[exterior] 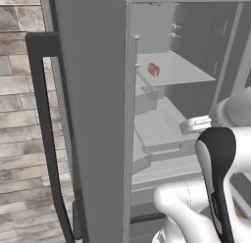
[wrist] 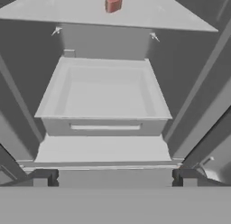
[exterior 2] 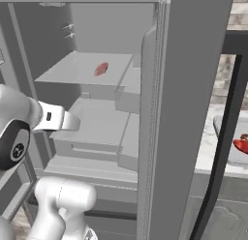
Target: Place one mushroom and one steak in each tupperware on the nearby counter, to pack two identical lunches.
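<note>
A small reddish steak lies on a grey shelf inside the open fridge, also visible as the steak and the steak. My gripper is open and holds nothing. It points into the fridge below that shelf, level with an open drawer. The hand reaches in from the left. On the white counter to the right stands a light-grey tupperware with a bright red steak in it. No mushroom is in sight.
The fridge door stands open on the left with its dark handle. The other door and its handle stand between the fridge interior and the counter. Door bins line its inner side.
</note>
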